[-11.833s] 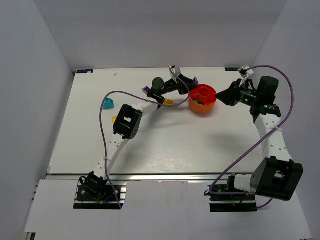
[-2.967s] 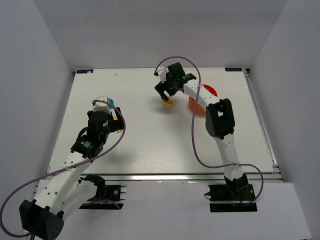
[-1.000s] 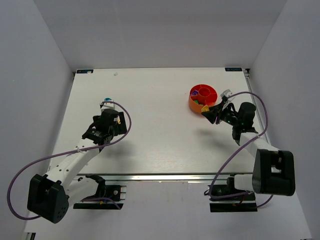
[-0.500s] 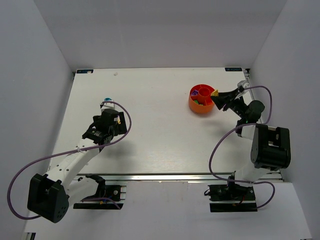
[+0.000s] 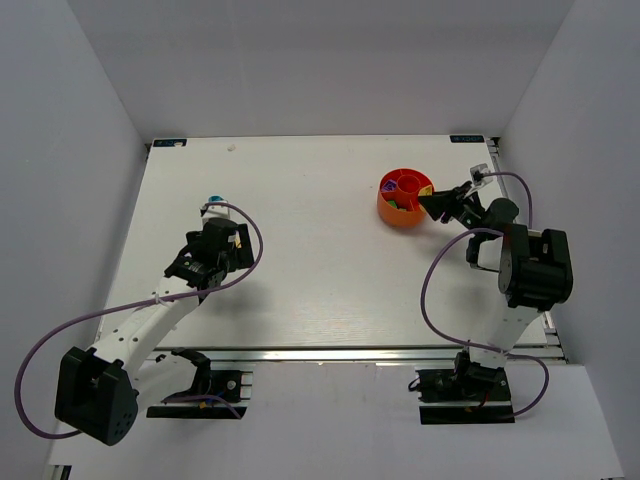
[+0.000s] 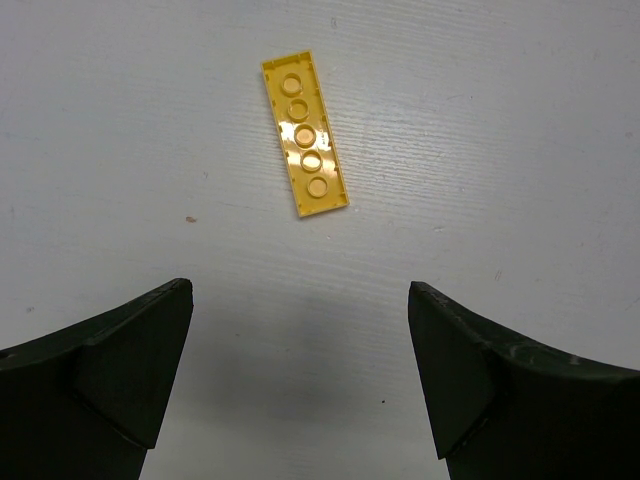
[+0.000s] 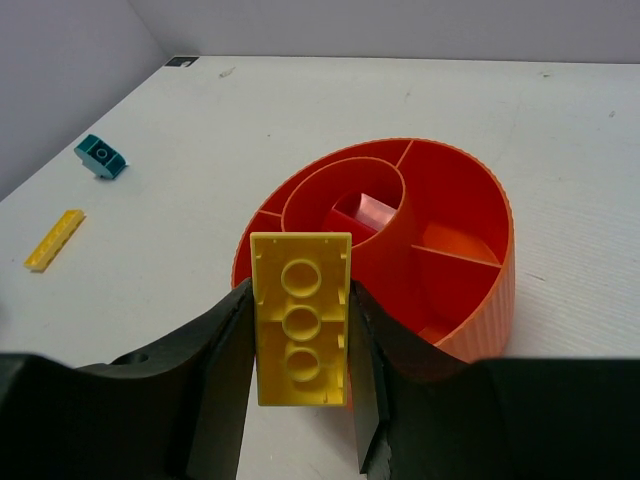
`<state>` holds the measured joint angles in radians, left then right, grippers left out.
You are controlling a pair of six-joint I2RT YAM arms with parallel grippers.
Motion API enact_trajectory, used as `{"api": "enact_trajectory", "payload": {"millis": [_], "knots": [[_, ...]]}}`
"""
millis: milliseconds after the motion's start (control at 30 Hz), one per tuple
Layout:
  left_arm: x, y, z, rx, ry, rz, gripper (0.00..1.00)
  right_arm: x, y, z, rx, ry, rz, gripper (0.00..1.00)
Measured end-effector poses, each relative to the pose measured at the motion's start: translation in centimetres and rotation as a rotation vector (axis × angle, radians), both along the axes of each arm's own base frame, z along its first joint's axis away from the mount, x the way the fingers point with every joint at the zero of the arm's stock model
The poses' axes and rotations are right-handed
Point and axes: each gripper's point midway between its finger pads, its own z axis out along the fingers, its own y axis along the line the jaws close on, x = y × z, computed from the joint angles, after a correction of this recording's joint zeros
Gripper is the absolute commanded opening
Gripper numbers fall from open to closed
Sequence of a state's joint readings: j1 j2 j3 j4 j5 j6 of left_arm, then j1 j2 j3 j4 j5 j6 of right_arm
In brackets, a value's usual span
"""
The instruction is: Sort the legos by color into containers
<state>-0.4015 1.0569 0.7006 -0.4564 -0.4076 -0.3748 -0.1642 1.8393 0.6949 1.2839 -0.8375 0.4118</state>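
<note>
Labels [image 5: 168, 143] at the far corners of the table [image 5: 320, 270], top of the overhead frame, are too small for me to read. My right gripper [image 7: 300, 330] is clamped on a yellow brick [image 7: 300, 270], lower centre of its wrist frame, long axis vertical, hollow underside toward the camera. It hides the near left wall of the orange bowl [image 7: 480, 290]. A teal brick [image 7: 100, 156] lies at upper left. My left gripper [image 6: 298, 300] has its jaws wide apart. A yellow plate [image 6: 305, 133] lies studs down beyond the tips, untouched, long axis from upper left to lower right.
</note>
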Motion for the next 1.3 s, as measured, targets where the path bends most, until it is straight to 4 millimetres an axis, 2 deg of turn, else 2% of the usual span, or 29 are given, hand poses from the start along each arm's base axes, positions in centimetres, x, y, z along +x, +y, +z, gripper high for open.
{"api": "enact_trajectory", "payload": {"millis": [400,767,1067,1200,1300], "knots": [[0.0,0.0,0.0,0.0,0.001,0.0,0.98,1.5,-0.3,-0.2,0.008,-0.001,-0.007,0.1],[0.0,0.0,-0.6,0.008,0.019,0.0,0.98,2.4,-0.2,0.5,0.017,-0.014,0.006,0.15],[-0.1,0.0,-1.1,0.017,0.041,0.0,0.98,3.1,-0.2,-0.6,0.032,0.016,0.016,0.18],[-0.2,0.1,-1.2,0.019,0.046,0.0,0.98,3.4,-0.1,-0.9,0.036,0.024,0.023,0.25],[-0.1,0.1,-1.2,0.019,0.047,0.0,0.98,3.3,-0.1,-0.9,0.037,0.024,0.029,0.37]]}}
